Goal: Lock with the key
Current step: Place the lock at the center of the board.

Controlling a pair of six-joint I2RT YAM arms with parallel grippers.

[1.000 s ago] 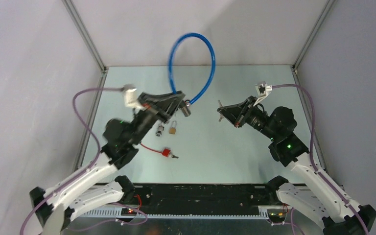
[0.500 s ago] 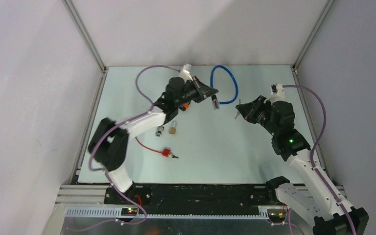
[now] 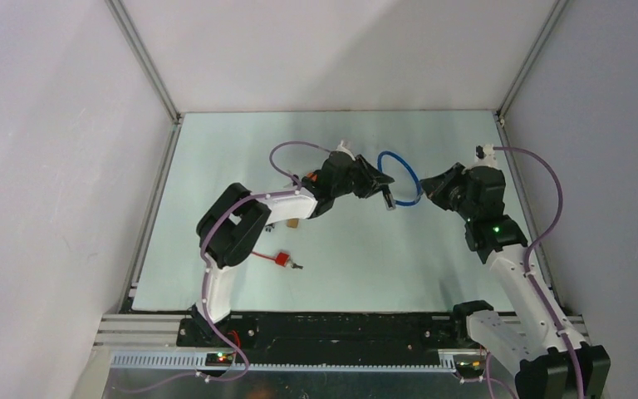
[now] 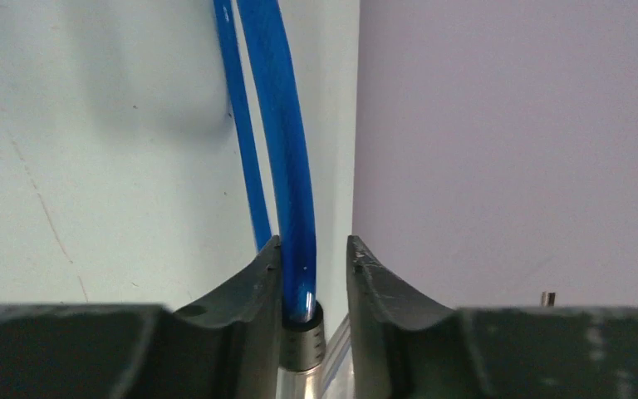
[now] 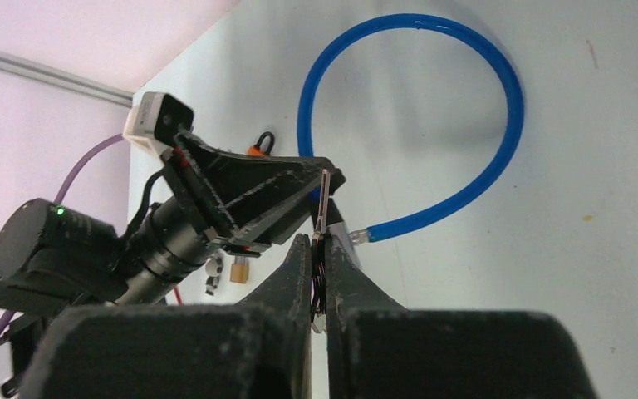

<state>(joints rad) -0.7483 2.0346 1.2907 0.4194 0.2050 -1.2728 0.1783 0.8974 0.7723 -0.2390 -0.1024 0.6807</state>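
A blue cable lock (image 3: 416,176) loops between the two arms, its metal cylinder (image 3: 389,200) hanging at my left gripper (image 3: 380,184). In the left wrist view the cable (image 4: 287,150) and cylinder (image 4: 301,341) sit between the fingers of the left gripper (image 4: 314,243). They rest against the left finger (image 4: 257,283), and a gap shows at the right one. My right gripper (image 5: 316,239) is shut on the key (image 5: 323,199), a thin blade sticking up. Its tip stands off to the right of the left gripper (image 5: 328,179) and the cylinder (image 5: 345,235).
A small brass padlock (image 3: 293,222) and a silver piece (image 5: 213,274) lie on the table under the left arm. A red-tagged key on a red cord (image 3: 283,260) lies nearer the front. The enclosure's back wall (image 4: 507,125) is well behind the lock.
The left arm swung right and lowered the cable lock to mid-table; its jaws have loosened around the cable. The right gripper has moved right and lower with the key.
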